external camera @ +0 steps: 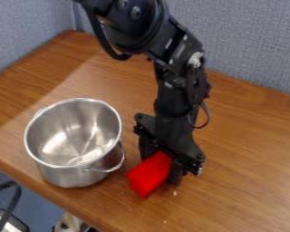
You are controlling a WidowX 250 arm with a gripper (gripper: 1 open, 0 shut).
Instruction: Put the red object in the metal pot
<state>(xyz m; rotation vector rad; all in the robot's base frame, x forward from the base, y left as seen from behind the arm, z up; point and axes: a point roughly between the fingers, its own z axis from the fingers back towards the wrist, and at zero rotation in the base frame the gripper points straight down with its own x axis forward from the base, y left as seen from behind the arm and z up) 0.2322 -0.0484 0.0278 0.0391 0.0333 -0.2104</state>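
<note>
I see my pincer [163, 165] clamped on the red object [149, 176], hiding its top, just right of the metal pot [72, 141].

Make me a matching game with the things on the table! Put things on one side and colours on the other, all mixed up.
Things:
1. pot
2. block
3. gripper
4. table

Colours:
A. black
B. brown wood
C. shiny silver
D. bright red

Pairs: 1-C, 2-D, 3-A, 4-B
</note>
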